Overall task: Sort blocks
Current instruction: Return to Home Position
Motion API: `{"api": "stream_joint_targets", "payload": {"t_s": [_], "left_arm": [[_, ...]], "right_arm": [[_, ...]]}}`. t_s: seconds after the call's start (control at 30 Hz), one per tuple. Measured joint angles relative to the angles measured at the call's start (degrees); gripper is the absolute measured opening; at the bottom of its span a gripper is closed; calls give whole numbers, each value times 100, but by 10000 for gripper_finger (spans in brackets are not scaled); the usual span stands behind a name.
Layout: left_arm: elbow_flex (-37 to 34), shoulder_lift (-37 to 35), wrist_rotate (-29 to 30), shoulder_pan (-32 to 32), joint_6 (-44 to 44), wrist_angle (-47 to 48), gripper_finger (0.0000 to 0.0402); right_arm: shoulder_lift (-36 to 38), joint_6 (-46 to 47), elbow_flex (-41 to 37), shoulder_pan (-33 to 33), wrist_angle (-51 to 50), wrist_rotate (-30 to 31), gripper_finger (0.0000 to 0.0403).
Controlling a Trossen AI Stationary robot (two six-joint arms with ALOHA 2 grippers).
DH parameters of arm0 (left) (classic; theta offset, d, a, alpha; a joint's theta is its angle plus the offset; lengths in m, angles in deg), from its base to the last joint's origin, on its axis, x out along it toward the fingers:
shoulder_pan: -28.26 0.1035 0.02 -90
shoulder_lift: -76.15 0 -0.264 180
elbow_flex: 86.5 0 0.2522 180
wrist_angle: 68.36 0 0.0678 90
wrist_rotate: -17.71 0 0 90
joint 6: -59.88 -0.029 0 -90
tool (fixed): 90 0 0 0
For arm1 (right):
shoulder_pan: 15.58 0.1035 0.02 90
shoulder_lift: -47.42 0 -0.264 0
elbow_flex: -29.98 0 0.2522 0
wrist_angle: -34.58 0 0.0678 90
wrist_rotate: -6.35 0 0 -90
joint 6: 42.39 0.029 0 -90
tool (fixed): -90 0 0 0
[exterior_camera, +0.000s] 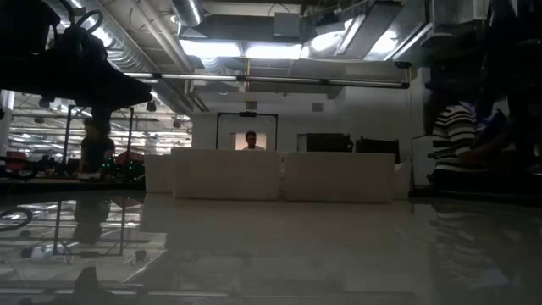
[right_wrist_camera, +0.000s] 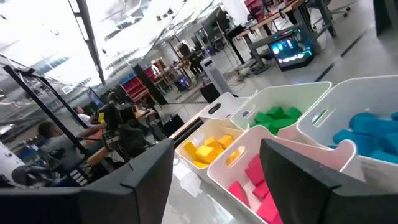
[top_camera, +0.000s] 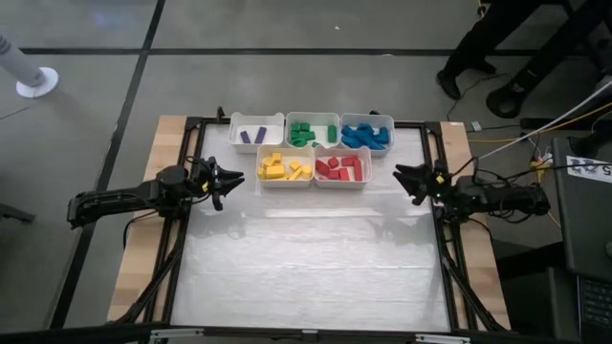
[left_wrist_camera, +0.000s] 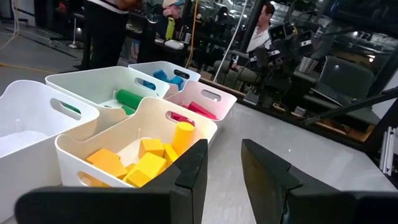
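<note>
Left hand point(top_camera: 235, 180) and right hand point(top_camera: 400, 175) rest empty flanking the bins point(top_camera: 257, 116), as all blocks point(top_camera: 275, 169) look sorted

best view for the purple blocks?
High view: purple blocks lie in the top-left bin, seen from above. Low view shows only bin walls; neither wrist view shows any purple.

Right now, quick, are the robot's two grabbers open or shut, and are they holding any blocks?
Left gripper: mostly shut, holding nothing.
Right gripper: open, holding nothing.
</note>
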Motion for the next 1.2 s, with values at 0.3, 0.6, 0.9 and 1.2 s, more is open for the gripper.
{"api": "stream_joint_targets", "payload": {"t_s": [0.3, 0.6, 0.9, 1.2], "left_arm": [[0, 0, 0, 0, -1, 2, 86], [0, 0, 0, 0, -182, 4, 86], [0, 0, 0, 0, -157, 4, 86], [0, 0, 0, 0, -256, 6, 86]], "right_arm": [[1, 196, -568, -2, 721, -944, 239], [-6, -9, -713, -2, 1049, -1618, 239], [-6, -1317, -722, -2, 958, -1776, 239], [-8, -1540, -731, 0, 544, -3096, 239]]}}
